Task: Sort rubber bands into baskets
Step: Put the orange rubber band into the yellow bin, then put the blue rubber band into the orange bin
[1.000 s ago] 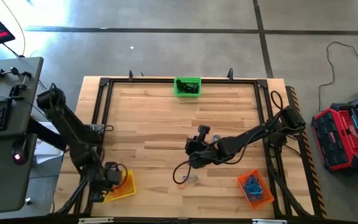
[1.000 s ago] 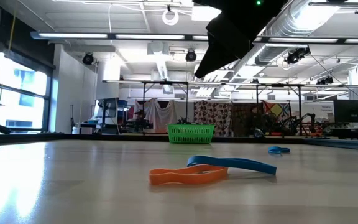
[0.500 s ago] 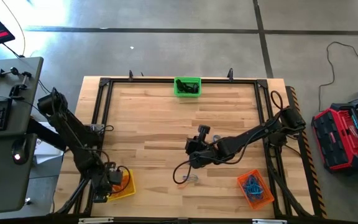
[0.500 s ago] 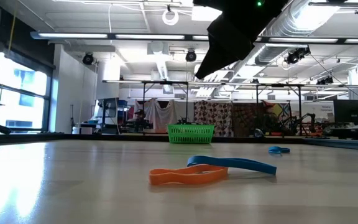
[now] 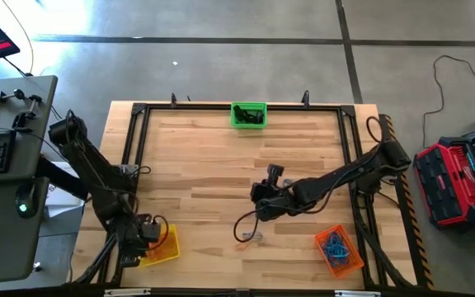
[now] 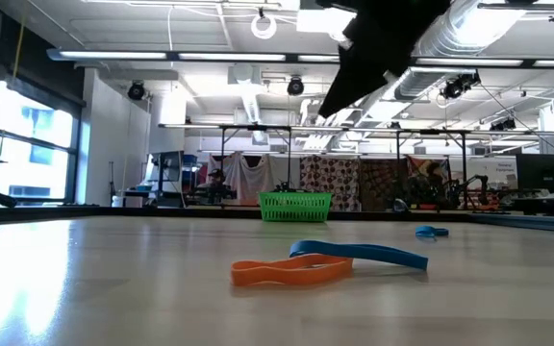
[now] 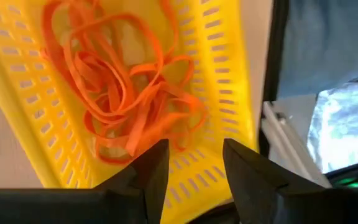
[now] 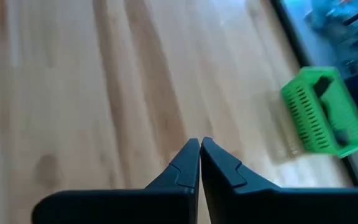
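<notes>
The big wooden table [image 5: 221, 165] holds three baskets. The green basket [image 5: 248, 114] sits at the far edge, the orange basket [image 5: 337, 251] at the near right, the yellow basket [image 5: 162, 246] at the near left. The left gripper [image 7: 191, 163] hangs over the yellow basket with fingers spread, above a pile of orange bands [image 7: 129, 93]. The right gripper [image 8: 199, 148] is pressed together over the middle. An orange band [image 6: 291, 272] and a blue band [image 6: 364, 253] lie touching on the table.

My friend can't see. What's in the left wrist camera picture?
A tangle of orange rubber bands lies in the yellow basket. The left gripper hangs just over them, its two dark fingers apart and empty.
</notes>
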Action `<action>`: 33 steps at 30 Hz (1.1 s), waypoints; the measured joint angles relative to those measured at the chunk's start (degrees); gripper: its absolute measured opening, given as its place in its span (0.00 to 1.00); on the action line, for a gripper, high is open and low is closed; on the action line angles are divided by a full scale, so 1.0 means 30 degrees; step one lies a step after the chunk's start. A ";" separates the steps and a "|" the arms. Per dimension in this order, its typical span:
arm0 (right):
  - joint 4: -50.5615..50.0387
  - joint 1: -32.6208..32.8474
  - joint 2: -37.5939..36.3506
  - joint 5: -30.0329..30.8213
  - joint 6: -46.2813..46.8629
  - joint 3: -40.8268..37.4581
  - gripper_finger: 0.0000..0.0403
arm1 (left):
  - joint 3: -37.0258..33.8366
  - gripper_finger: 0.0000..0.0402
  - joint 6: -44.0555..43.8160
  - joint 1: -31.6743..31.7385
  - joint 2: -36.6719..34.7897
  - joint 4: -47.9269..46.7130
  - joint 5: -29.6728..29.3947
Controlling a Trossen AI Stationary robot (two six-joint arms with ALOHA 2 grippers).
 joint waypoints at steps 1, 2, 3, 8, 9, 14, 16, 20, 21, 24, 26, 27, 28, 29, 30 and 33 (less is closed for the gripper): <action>-0.0236 0.0000 -0.0219 -0.0345 0.0278 0.0000 0.01 | 0.0000 0.36 -0.0001 0.0000 -0.0254 -0.0009 -0.0099; -0.0495 0.0000 -0.0442 -0.0859 0.0587 0.0000 0.01 | 0.0000 0.36 -0.0009 0.0004 -0.0547 -0.0003 -0.0195; -0.0684 -0.0007 -0.0644 -0.1569 0.0894 0.0000 0.01 | 0.0000 0.36 -0.0048 0.0007 -0.0864 -0.0006 -0.0386; -0.0665 0.0000 -0.1033 -0.7091 0.1950 -0.0006 0.01 | 0.0000 0.36 0.0085 0.0159 -0.2479 -0.0025 -0.2168; -0.0346 0.0000 -0.1016 -0.8036 0.2065 -0.0104 0.01 | 0.0000 0.36 0.0262 0.0236 -0.2723 -0.0030 -0.2554; 0.1782 0.0226 -0.0695 -1.1017 0.2803 -0.1187 0.05 | 0.0000 0.36 0.1522 0.0959 -0.3518 0.0152 -0.3595; 0.2409 0.0544 -0.0538 -1.1481 0.3330 -0.1607 0.08 | -0.0131 0.36 0.2409 0.1304 -0.3600 0.1036 -0.3643; 0.3698 0.1512 0.0045 -1.1817 0.4169 -0.2124 0.21 | -0.0980 0.35 0.5010 0.1960 -0.3676 0.5013 -0.3465; 0.4023 0.1752 0.0286 -1.1796 0.4355 -0.2142 0.25 | -0.1214 0.34 0.5688 0.2175 -0.3671 0.6110 -0.3277; 0.5021 0.2419 0.1064 -1.1369 0.4874 -0.2142 0.35 | -0.2130 0.29 0.7304 0.2905 -0.3678 0.9144 -0.2738; 0.5254 0.2744 0.1633 -1.0702 0.4979 -0.2142 0.41 | -0.2738 0.26 0.8249 0.3405 -0.3673 1.0644 -0.2426; 0.5194 0.2880 0.1912 -1.0406 0.5099 -0.2142 0.43 | -0.3040 0.25 0.8683 0.3639 -0.3673 1.1386 -0.2233; 0.5139 0.2957 0.2204 -1.0175 0.5293 -0.2142 0.45 | -0.3334 0.23 0.9032 0.3904 -0.3673 1.2091 -0.2070; 0.5154 0.3011 0.2412 -1.0046 0.5421 -0.2149 0.46 | -0.3612 0.22 0.9357 0.4168 -0.3673 1.2664 -0.1934; 0.5217 0.3024 0.2605 -0.9898 0.5613 -0.2149 0.47 | -0.3821 0.21 0.9684 0.4426 -0.3673 1.3037 -0.1739; 0.5811 0.3009 0.3106 -0.9744 0.5925 -0.2142 0.48 | -0.4024 0.18 1.0420 0.5025 -0.3675 1.3451 -0.1476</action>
